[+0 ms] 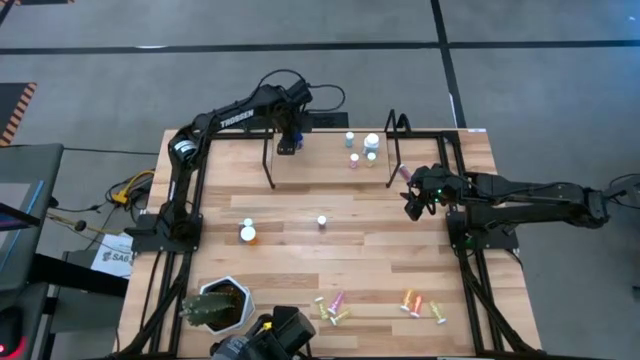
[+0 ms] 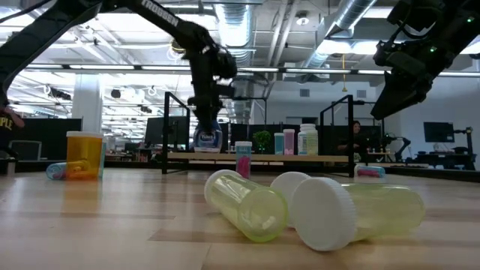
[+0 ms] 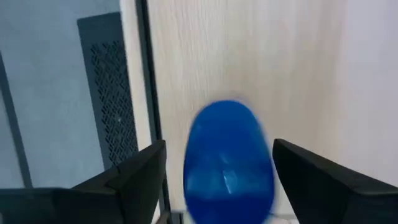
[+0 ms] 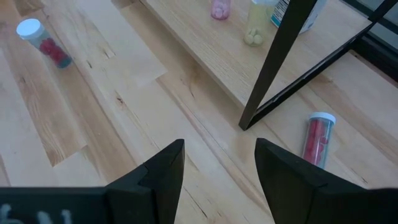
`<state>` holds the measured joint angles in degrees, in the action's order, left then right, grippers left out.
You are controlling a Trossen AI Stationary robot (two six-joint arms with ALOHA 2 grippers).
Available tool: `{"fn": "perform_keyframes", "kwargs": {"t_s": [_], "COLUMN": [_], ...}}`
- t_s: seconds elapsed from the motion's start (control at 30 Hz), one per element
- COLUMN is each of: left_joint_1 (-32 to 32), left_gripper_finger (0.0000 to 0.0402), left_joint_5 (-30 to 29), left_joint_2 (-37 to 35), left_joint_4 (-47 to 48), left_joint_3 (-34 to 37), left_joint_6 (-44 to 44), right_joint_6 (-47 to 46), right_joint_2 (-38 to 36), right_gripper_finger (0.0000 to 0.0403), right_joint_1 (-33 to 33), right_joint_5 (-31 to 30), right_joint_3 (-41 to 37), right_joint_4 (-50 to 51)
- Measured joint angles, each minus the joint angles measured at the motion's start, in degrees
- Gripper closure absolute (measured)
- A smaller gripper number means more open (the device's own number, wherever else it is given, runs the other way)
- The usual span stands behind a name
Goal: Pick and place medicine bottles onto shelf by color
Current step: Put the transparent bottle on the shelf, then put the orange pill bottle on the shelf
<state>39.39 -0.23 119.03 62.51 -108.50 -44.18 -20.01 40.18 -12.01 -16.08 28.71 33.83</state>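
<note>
Shelf: the shelf (image 1: 335, 170) is a narrow light-wood plank with thin black rod uprights at its two ends. It stands along the far side of the table (image 1: 300, 260), and its long axis runs from left to right in the high view.
Blue-lid bottle: the blue-lid bottle (image 3: 229, 162) is the widest one. It stands upright at the left end of the shelf, axis vertical, lid up. I judge it light, stiff and smooth, so the best hold is across the round body, below the lid.
Left gripper: the left gripper (image 1: 288, 140) is over the left end of the shelf. Its fingers stand one at each side of the blue lid with a small gap, so the claw looks open around the bottle, not pressing.
Right gripper: the right gripper (image 4: 219, 163) hangs over the table near the right upright, its claw partly open and empty.
Red vial: the red vial (image 4: 316, 140) lies on its side on the table just beside the right upright, with the white cap toward the shelf. It is probably light and may roll, so grip across the middle of the body.
Yellow vials: the yellow vials (image 2: 300, 206) lie on their sides at the near edge, well apart from the shelf.
</note>
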Motion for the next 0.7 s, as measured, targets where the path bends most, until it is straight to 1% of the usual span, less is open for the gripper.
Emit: {"fn": "perform_keyframes", "kwargs": {"t_s": [0.17,0.3,0.33,0.43,0.5,0.63,0.7], "left_joint_1": [-1.37,-3.04,-3.72,-6.79,-9.56,-16.47,-19.87], "left_gripper_finger": [0.012,0.012,0.012,0.0119,0.0119,0.0119,0.0119], "left_joint_5": [-0.15,3.32,4.36,4.67,4.03,-1.13,-3.52], "left_joint_2": [-1.12,-2.75,-3.36,-5.7,-7.62,-11.24,-13.31], "left_joint_4": [6.36,14.41,16.29,19.29,20.88,24.08,25.14], "left_joint_3": [-6.63,-11.49,-12.01,-12.03,-12.0,-11.97,-10.13], "left_joint_6": [3.16,11.12,13.26,17.3,20.62,28.85,33.97], "right_joint_6": [0.02,0.02,0.0,0.0,0.0,0.02,0.02], "right_joint_2": [0.0,0.0,-0.01,0.0,0.0,0.0,-0.01], "right_gripper_finger": [0.0187,0.0187,0.0187,0.0187,0.0187,0.0187,0.0187], "right_joint_1": [-0.02,0.0,0.0,0.0,0.0,-0.01,-0.02], "right_joint_5": [0.0,0.0,0.0,0.0,0.0,0.0,0.0], "right_joint_3": [0.0,0.0,0.0,0.0,0.0,0.0,0.0], "right_joint_4": [0.01,0.01,0.01,0.07,-0.03,0.0,0.0]}}
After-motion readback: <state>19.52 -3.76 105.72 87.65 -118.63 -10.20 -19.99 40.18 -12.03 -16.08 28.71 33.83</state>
